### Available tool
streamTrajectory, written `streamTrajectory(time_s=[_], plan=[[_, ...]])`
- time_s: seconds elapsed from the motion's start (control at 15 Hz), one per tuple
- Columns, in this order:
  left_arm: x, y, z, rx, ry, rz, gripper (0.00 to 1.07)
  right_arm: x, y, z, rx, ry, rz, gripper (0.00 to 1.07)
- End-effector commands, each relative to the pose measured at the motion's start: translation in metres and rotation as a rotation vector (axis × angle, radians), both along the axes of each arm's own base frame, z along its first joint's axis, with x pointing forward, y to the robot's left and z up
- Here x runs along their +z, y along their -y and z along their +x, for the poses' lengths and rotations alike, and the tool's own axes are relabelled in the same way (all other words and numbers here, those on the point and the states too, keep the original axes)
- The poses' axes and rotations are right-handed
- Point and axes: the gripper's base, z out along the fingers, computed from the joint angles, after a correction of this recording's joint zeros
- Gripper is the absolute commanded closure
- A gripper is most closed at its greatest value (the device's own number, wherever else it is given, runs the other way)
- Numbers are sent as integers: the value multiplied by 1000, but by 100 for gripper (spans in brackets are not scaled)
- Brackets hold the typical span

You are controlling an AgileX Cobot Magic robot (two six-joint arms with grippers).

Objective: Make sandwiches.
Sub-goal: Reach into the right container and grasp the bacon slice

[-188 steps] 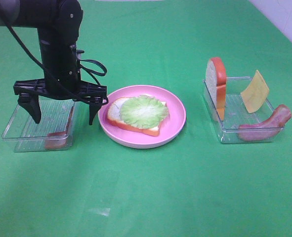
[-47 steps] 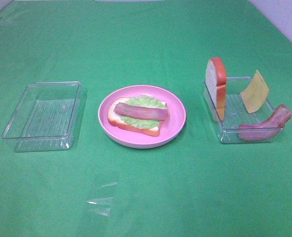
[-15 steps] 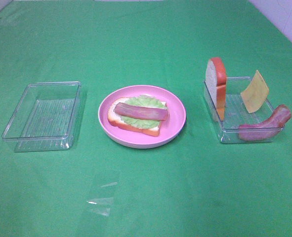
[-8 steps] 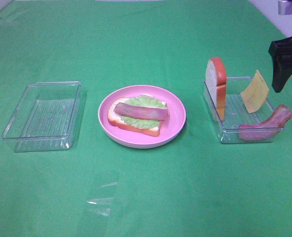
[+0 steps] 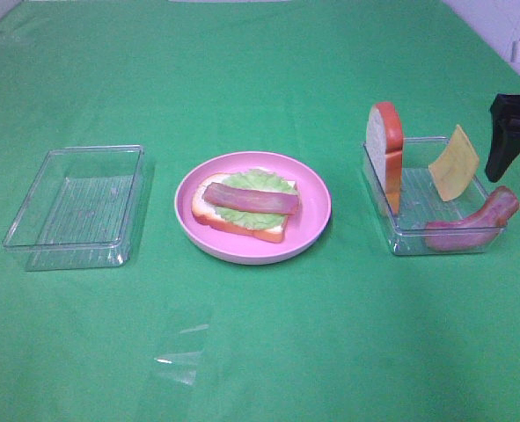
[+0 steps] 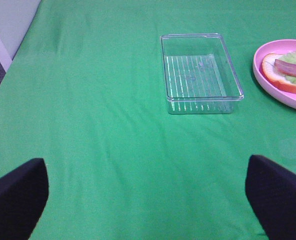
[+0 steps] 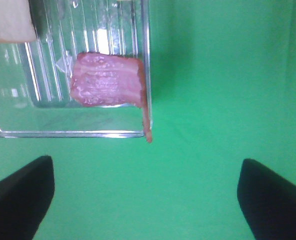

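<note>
The sandwich lies on the pink plate: a bread slice, a lettuce leaf and one bacon strip on top. It also shows in the left wrist view. The right tray holds an upright bread slice, a yellow cheese square and a bacon strip. My right gripper is open and empty, hovering beside the tray's outer edge near the bacon strip. One of its fingers shows at the right edge of the high view. My left gripper is open and empty, well back from the plate.
An empty clear tray stands left of the plate and shows in the left wrist view. A scrap of clear film lies on the green cloth at the front. The table's right edge lies close behind my right gripper.
The left arm left a bacon strip on the lettuce and withdrew from the high view. My right gripper came in at the right edge and shifted slightly down and right.
</note>
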Motion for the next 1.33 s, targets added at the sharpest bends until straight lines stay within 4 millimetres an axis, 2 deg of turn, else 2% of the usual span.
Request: streamTrajectory(time_s=[0.07, 0.2, 0.4, 0.47, 0.87, 1.33], plan=[[0, 0, -2, 5, 19, -2, 6, 1, 19, 2, -39, 51, 77, 11], [0, 0, -2, 5, 19, -2, 6, 1, 24, 3, -57, 79, 85, 11], [0, 0, -2, 5, 19, -2, 6, -3, 20, 10, -38, 118, 122, 11], [0, 0, -2, 5, 19, -2, 6, -15, 21, 13, -40, 97, 127, 11], [0, 0, -2, 5, 19, -2, 6, -49, 21, 21, -39, 39, 153, 11], [0, 0, -2, 5, 19, -2, 6, -65, 21, 23, -30, 6, 178, 15]])
